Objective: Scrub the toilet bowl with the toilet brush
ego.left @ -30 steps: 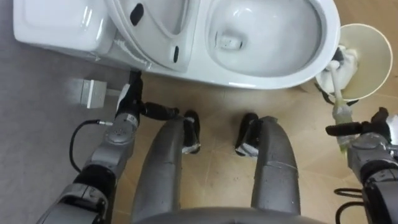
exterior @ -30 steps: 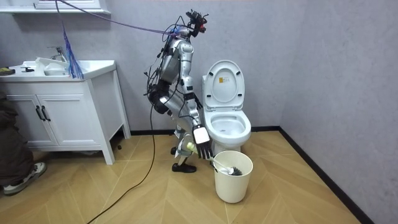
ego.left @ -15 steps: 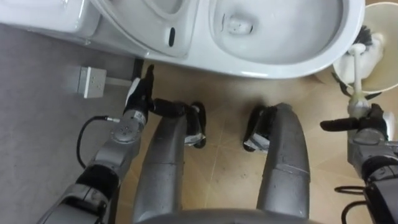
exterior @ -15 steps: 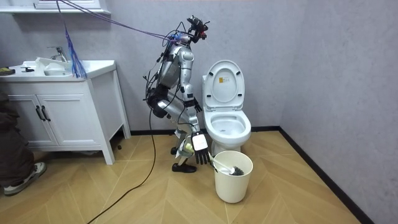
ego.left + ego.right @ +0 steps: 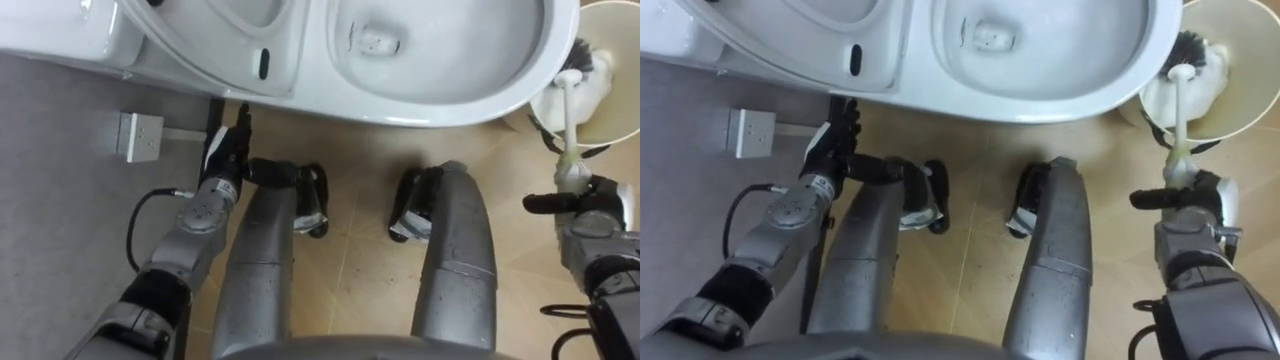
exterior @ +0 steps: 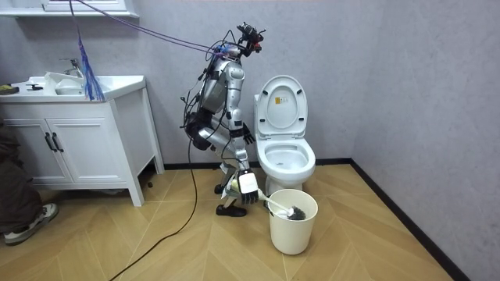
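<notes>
The right hand [image 5: 590, 208] appeared curled round the toilet brush [image 5: 568, 120], whose head lay in the bucket [image 5: 618, 70] just ahead, while the left hand [image 5: 222, 160] hung straight-fingered.

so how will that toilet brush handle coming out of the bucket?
The brush looks light and stiff: thin straight handle, unbent in the right hand. Its bushy far end may swing. The bucket stands free on the floor; a snag could tip it.

Glossy white ceramic toilet [image 5: 440, 100] — smooth cream plastic bucket [image 5: 620, 50] on matt wood-plank floor [image 5: 360, 260].
</notes>
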### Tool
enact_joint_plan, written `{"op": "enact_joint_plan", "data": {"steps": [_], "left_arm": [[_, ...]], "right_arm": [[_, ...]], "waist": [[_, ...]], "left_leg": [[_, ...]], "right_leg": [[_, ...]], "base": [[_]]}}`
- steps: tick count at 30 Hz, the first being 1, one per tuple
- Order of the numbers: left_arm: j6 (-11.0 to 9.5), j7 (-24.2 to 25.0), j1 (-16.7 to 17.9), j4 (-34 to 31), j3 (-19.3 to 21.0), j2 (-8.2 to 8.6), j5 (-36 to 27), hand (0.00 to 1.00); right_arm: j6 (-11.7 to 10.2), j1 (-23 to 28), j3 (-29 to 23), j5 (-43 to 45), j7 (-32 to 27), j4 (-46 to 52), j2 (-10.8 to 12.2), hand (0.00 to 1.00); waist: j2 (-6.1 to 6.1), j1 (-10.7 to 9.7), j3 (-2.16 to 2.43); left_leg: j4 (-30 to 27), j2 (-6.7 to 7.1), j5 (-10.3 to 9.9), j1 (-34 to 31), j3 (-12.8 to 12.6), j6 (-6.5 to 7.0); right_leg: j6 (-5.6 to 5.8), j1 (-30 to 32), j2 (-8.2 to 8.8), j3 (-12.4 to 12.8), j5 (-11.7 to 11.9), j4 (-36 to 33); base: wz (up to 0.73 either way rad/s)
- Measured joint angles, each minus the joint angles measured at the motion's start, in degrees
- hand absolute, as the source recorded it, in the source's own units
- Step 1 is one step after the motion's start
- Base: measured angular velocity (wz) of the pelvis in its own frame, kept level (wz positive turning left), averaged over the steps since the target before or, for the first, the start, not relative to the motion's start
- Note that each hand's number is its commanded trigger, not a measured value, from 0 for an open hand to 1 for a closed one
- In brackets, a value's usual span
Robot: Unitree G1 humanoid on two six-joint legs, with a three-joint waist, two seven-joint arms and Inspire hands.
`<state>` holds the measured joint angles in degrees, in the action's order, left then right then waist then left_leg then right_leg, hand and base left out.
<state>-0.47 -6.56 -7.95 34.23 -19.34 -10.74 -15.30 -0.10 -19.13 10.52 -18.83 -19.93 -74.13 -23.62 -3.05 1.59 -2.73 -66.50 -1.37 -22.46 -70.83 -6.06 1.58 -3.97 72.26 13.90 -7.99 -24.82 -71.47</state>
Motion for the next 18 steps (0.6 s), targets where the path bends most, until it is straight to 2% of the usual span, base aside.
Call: {"op": "enact_joint_plan", "data": {"steps": [6, 9, 18], "left_arm": [[-0.3, 0.8, 0.5, -0.2, 0.0, -0.48, -0.9, 0.0], [-0.4, 1.1, 1.2, -0.8, 0.0, -1.59, -0.9, 0.0], [-0.4, 1.1, 1.6, -0.7, -0.1, -1.71, -0.9, 0.0]], "right_arm": [[0.7, 0.1, 0.9, -3.6, 1.7, -0.3, 0.2, 1.0], [0.7, 0.2, 1.0, -5.2, 2.1, -0.2, 0.9, 1.0], [0.7, 0.6, 1.5, -7.8, 1.7, 0.2, 1.7, 1.0]], "waist": [[0.04, 0.0, -0.02], [0.02, 0.2, 0.0], [-0.01, 0.2, 0.03]], "left_leg": [[-1.2, -0.32, -0.7, -0.2, -0.1, 0.45], [-1.2, -0.98, -0.7, -0.2, -0.1, 0.48], [-0.5, -1.01, -0.7, 1.0, 0.0, 0.38]], "right_leg": [[0.33, -0.1, -0.26, 0.0, 0.0, -0.3], [0.94, -0.1, -1.64, 0.6, 0.3, 0.4], [0.96, -1.3, -1.83, 0.4, 0.4, 1.0]], "base": [[-0.06], [-0.11], [-0.01]]}}
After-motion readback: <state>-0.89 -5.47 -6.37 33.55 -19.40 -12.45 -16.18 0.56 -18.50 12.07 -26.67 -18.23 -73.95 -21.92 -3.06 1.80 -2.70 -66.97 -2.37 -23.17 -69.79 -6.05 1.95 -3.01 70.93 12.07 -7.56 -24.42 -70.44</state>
